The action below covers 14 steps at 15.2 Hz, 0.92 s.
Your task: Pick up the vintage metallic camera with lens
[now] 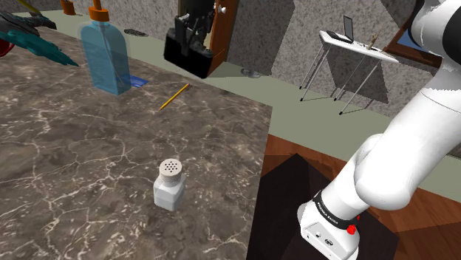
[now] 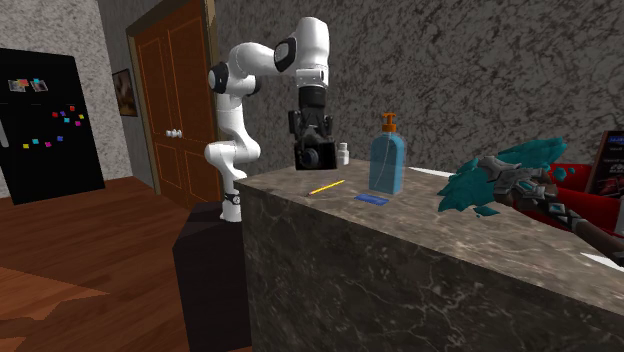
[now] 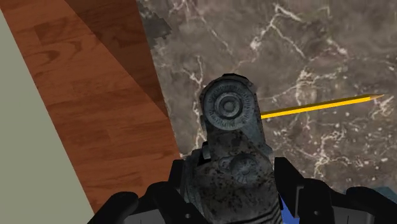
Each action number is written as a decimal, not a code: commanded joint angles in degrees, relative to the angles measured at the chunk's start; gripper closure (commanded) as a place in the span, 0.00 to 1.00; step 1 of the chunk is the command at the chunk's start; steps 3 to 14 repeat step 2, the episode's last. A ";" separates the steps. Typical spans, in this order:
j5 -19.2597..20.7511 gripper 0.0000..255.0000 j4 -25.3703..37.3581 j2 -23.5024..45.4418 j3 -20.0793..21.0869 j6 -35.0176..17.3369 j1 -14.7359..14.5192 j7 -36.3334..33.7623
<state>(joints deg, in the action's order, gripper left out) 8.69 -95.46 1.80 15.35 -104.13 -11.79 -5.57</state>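
There is one camera (image 2: 316, 155), one yellow pencil (image 1: 173, 97), one clear blue pump bottle (image 1: 107, 57) with an orange top, one white shaker (image 1: 170, 186) with a holed lid, one small flat blue card (image 2: 372, 199) and one teal feathered object (image 2: 498, 180). One white arm (image 1: 399, 162) rises from a dark stand (image 2: 205, 260) at the counter's end.

The camera is dark, mottled grey metal with a worn look. It has a round lens barrel (image 3: 229, 108) with raised lettering on its end ring, and a small round knob on the body. The gripper (image 3: 232, 191) has its fingers (image 3: 289, 184) clenched on the camera's body, one on each side, and the barrel juts out past the fingertips. The camera hangs in the air over the counter's edge, clear of the surface. In the shoulder view it is at the far side, to the right of the bottle, and the pencil lies on the counter nearer than it.

The counter (image 1: 89, 162) is dark brown marble with pale veins. The floor (image 2: 80, 260) is wood planks, with a pale green strip (image 1: 310, 111) beyond the counter. The walls are rough, speckled grey. A brown panelled door (image 2: 175, 110), a black fridge (image 2: 45, 120) with coloured magnets and a folding table (image 1: 354, 44) carrying a laptop stand around the room.
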 commanded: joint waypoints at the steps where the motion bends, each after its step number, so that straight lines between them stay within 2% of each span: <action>1: 0.08 1.00 1.24 0.32 0.07 0.90 -0.08 -0.04; 14: 0.08 1.00 1.25 0.32 0.07 0.91 -0.09 -0.04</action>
